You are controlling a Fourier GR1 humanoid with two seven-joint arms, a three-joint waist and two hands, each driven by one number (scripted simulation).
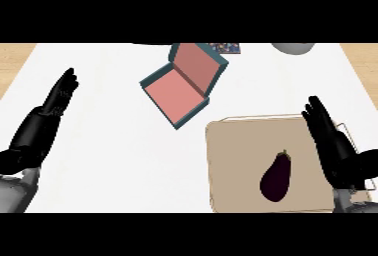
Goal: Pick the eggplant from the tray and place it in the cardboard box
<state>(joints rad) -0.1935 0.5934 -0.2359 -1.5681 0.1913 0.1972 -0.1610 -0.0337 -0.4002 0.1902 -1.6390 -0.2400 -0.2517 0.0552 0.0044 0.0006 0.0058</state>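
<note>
Head view: we note the eggplant (276, 176) lying on the tan tray (229, 165), right of centre, stem end up-view. Right hand (330, 142) hovers over the tray's right edge, fingers straight and together, holding nothing, just beside the eggplant. Left hand (53, 102) rests at the left edge, fingers straight. The cardboard box (184, 82), lid open, lies up-view of the tray, apart from it.

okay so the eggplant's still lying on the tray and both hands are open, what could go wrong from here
The eggplant is smooth and tapers toward its stem, so it might slip as the right hand closes. The cardboard box sits up and left of the tray, with a raised lid the carry could bump. It also lies skewed, so a drop could miss.
</note>
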